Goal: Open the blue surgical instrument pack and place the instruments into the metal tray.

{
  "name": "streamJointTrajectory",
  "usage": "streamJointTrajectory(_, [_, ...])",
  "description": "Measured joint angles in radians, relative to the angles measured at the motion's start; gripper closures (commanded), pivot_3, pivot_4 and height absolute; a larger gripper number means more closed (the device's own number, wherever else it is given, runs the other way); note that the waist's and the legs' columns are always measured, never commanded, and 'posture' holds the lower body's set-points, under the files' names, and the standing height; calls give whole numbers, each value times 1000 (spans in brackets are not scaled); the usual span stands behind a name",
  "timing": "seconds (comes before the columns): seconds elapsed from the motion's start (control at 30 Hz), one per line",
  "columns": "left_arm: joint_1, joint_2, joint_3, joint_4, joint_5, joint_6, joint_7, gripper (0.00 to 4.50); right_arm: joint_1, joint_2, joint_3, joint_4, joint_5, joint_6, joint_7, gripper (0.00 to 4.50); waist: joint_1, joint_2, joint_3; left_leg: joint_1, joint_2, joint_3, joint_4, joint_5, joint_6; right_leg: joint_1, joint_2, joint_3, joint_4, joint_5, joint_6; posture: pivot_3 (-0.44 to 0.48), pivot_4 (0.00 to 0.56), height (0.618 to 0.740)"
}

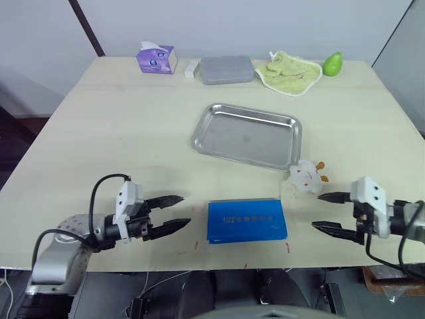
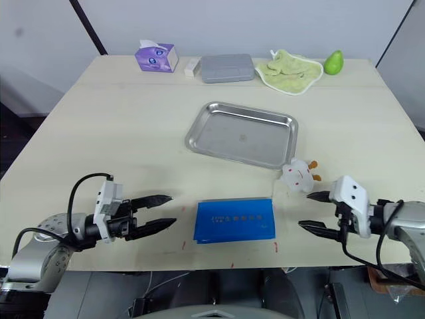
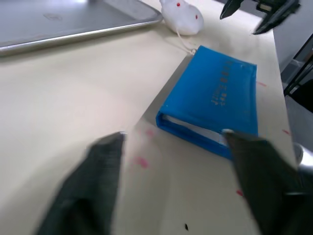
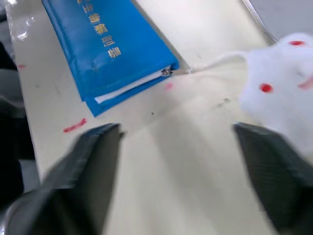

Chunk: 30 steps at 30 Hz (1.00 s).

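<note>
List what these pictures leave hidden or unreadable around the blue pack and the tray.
- The instruments: the blue surgical instrument pack lies closed, so its cover hides them in every view.
- The pack's lettering: too small in the eye views, blurred in the wrist views.
- The metal tray: cut off by the frame edge in the left wrist view.
- The small white toy: blurred and cropped in the right wrist view.
- The grey box: lid shut, contents hidden.
</note>
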Motion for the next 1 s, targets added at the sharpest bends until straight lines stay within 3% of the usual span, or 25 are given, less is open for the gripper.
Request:
streamJointTrajectory(0.27, [29,36,65,-5,-74,85,-26,59,129,9,-183,-1,85,-29,33,0,-3,0,0,0,0,0,0,0,0,1,0,0,0,0,0,0,150,740])
streamJointTrajectory(0.47, [21,47,61,-88,-98,122,-27,59,138,3,-184,-68,114,-9,9,0,-3,0,0,0,0,0,0,0,0,1,0,0,0,0,0,0,150,740])
streamJointTrajectory(0.73, [-30,30,-5,-159,-84,82,-41,59,34,72,117,-168,-49,-159,-90,0,-5,0,0,0,0,0,0,0,0,0,0,0,0,0,0,0,150,740])
streamJointTrajectory(1.0, [-63,60,-22,-124,-108,27,-220,59,-50,91,343,-94,-243,-362,-104,0,-3,0,1,0,0,0,0,0,0,0,0,-1,0,0,0,0,150,740])
